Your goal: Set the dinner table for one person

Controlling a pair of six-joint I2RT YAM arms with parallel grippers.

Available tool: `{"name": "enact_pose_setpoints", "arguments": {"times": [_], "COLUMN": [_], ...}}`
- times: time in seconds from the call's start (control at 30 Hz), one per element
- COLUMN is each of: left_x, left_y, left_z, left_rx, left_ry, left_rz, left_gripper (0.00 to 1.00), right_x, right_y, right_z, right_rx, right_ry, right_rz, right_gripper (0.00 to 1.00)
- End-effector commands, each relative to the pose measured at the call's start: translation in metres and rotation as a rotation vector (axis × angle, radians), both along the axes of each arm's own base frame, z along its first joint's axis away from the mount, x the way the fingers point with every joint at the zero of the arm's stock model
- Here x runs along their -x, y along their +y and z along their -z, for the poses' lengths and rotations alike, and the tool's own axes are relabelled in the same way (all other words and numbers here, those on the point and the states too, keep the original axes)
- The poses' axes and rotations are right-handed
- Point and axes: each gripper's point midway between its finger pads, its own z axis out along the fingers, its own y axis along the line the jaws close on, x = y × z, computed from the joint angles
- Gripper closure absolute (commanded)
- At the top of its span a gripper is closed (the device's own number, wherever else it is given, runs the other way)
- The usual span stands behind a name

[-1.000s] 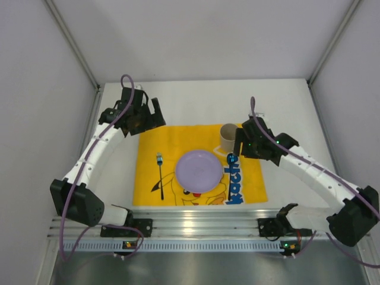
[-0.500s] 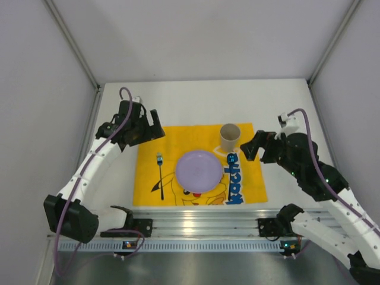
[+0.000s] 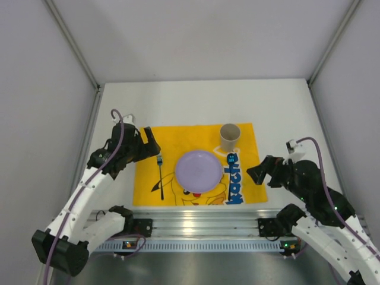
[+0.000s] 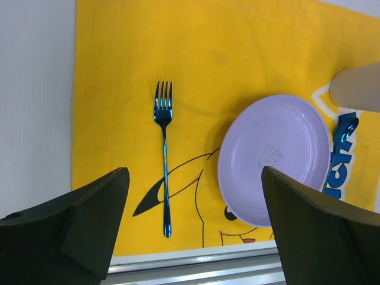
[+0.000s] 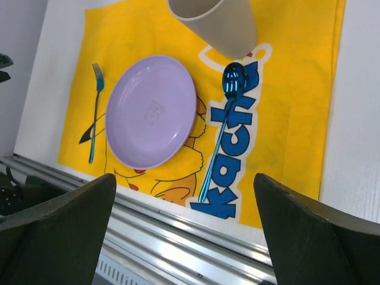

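The white bench [image 3: 202, 101] carries a yellow mat [image 3: 178, 138] at its near edge, with a purple plate [image 3: 198, 171], fork [image 3: 160, 173], spoon [image 3: 230, 177] and cup [image 3: 230, 136] on it. The left fingers [image 4: 89, 219] and the right fingers [image 5: 309, 231] are both spread wide and grasp nothing.

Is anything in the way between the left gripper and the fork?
Nothing visible. The open left gripper hangs above the left edge of the yellow mat; only bare mat lies between it and the blue fork.
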Motion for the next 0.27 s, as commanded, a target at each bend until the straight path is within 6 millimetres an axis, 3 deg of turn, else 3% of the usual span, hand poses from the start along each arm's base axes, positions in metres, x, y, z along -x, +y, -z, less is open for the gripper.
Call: {"name": "enact_pose_setpoints", "arguments": {"times": [0.0,0.23], "left_x": [-0.003,0.007], "left_y": [0.002,0.010], "left_z": [-0.012,-0.018], "left_rx": [0.014,0.002], "left_ry": [-0.072,-0.083], "left_rz": [-0.027,-0.051], "left_gripper": [0.02,0.02], "right_x": [0.004,0.005], "right_y": [0.008,0.014], "right_z": [-0.010,-0.014], "right_rx": [-0.076,-0.123], "right_ry": [-0.007,-0.029], "right_rz": [-0.021,-0.041], "right_gripper": [0.00,0.00]}}
